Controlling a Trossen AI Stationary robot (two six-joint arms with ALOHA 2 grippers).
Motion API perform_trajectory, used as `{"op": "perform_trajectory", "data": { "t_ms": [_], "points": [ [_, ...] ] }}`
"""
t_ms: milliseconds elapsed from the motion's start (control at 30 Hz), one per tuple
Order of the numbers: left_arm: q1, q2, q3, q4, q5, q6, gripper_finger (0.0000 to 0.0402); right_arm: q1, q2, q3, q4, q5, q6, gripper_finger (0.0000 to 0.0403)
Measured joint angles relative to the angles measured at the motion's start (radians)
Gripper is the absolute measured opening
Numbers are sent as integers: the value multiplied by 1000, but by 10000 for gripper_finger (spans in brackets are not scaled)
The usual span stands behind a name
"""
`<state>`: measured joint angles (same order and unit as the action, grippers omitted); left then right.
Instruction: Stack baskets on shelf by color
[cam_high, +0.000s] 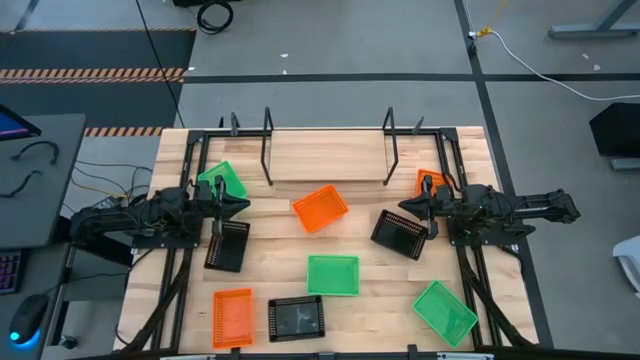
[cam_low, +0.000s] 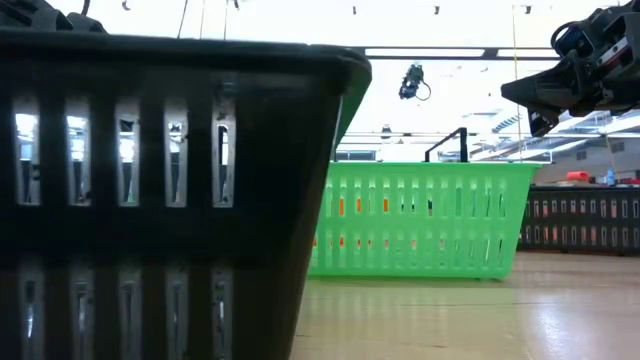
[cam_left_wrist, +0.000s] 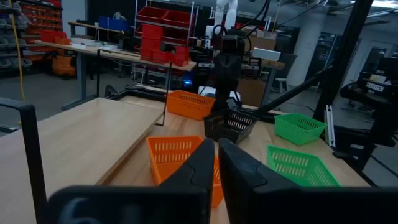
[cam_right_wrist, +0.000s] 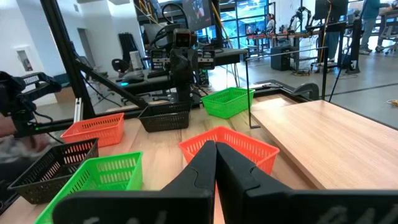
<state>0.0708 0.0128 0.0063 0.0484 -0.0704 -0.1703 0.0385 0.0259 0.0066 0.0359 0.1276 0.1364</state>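
Nine mesh baskets lie scattered on the table, each flat on its base. Around my left gripper (cam_high: 240, 207) are a green basket (cam_high: 222, 180) and a black one (cam_high: 227, 245). By my right gripper (cam_high: 405, 207) are an orange basket (cam_high: 432, 182) and a black one (cam_high: 402, 233). Another orange basket (cam_high: 320, 208) sits between the grippers, in front of the shelf (cam_high: 325, 155). Both grippers are shut, hover above the table and face each other. The shelf board (cam_right_wrist: 323, 137) holds nothing.
Toward the near edge are a green basket (cam_high: 332, 275), a second green one (cam_high: 445, 312), an orange one (cam_high: 232, 318) and a black one (cam_high: 296, 318), which fills the left half of the low view (cam_low: 170, 180). Thin black rods (cam_high: 268, 145) stand at the shelf's front.
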Motion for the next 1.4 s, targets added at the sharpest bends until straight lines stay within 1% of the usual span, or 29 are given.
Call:
{"op": "perform_trajectory", "data": {
  "t_ms": [400, 700, 967, 1100, 1167, 1300, 1400],
  "points": [
    [0, 0, 0, 0, 0, 0, 36, 0, 0, 0, 0, 0, 0, 14],
    [0, 0, 0, 0, 0, 0, 28, 0, 0, 0, 0, 0, 0, 14],
    [0, 0, 0, 0, 0, 0, 36, 0, 0, 0, 0, 0, 0, 14],
    [0, 0, 0, 0, 0, -2, 33, 0, 0, 0, 0, 0, 0, 14],
    [0, 0, 0, 0, 0, -24, 30, 0, 0, 0, 0, 0, 0, 14],
    [0, 0, 0, 0, 0, -136, 29, 0, 0, 0, 0, 0, 0, 14],
    [0, 0, 0, 1, 0, -156, 33, 0, 0, 0, 0, 0, 0, 14]
  ]
}}
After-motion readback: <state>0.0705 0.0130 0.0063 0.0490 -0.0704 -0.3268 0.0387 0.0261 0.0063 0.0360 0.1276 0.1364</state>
